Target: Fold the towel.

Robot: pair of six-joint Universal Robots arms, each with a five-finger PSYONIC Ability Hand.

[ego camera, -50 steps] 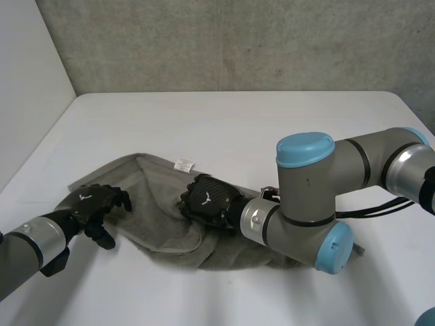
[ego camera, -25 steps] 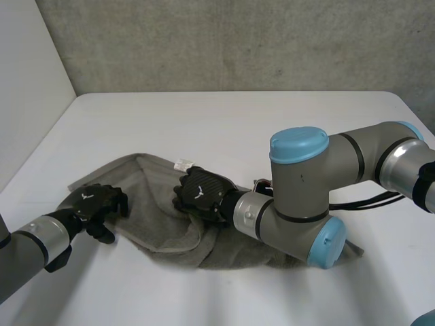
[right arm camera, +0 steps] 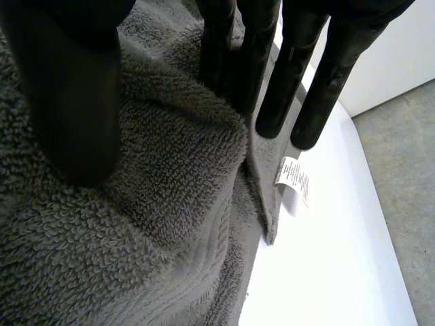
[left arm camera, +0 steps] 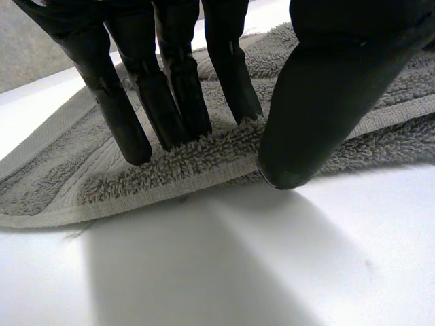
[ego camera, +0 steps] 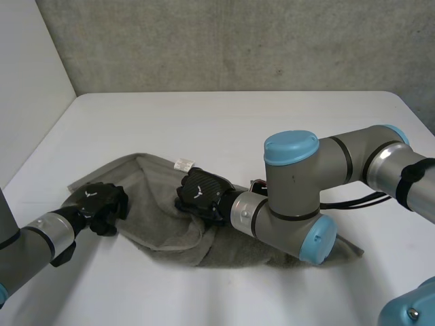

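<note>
the grey towel (ego camera: 155, 216) lay crumpled and partly folded over itself at the near left of the white table (ego camera: 238, 129), its white label (ego camera: 183, 164) showing at the far edge.

a second before, the left hand (ego camera: 98, 200) had hung at the towel's left edge with its fingers spread and loose. now it sat on that edge with the fingers curled. in the left wrist view the fingers (left arm camera: 177, 102) were pressed close together on top of the pile, and the thumb (left arm camera: 319, 102) met the hem from the table side, so the hem was pinched between them, though only shallowly.

the right hand (ego camera: 202, 192) had slid a little along the cloth toward the label and now rested in the middle of the towel, just beside it. its thumb (right arm camera: 68, 88) and fingers (right arm camera: 238, 61) had a ridge of cloth bunched between them, and the outer fingers reached past the edge near the label. the right arm (ego camera: 299, 183) lay across the towel's right part and hid it.

with both hands now on the cloth, the grasp seemed made and the fold itself not yet begun. the left pinch looked the one likelier to slip on lifting.
</note>
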